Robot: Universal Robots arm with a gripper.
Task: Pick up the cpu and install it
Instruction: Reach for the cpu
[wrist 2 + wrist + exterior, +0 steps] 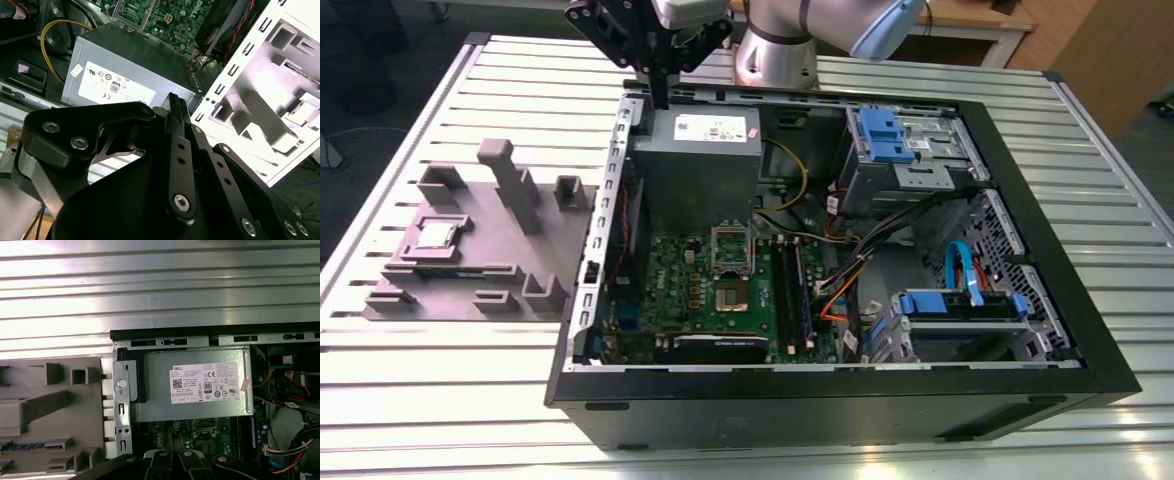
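The cpu (435, 235), a small silvery square chip, lies in a pocket of the grey fixture (480, 270) on the exterior view's left, outside the computer case. My gripper (663, 98) hangs at the case's far rim, above the corner of the grey power supply box (700, 150), well away from the cpu. Its fingers are shut together with nothing between them, as both wrist views show (175, 102) (175, 457). The green motherboard (720, 300) lies inside the case with its square socket (730, 291) uncovered.
The open black case (854, 400) holds blue drive brackets (887, 135), loose cables (854, 270) and long black memory slots (790, 285). The fixture has upright grey posts (500, 165). A ribbed metal table (440, 400) carries everything. The power supply's white label (205, 382) faces up.
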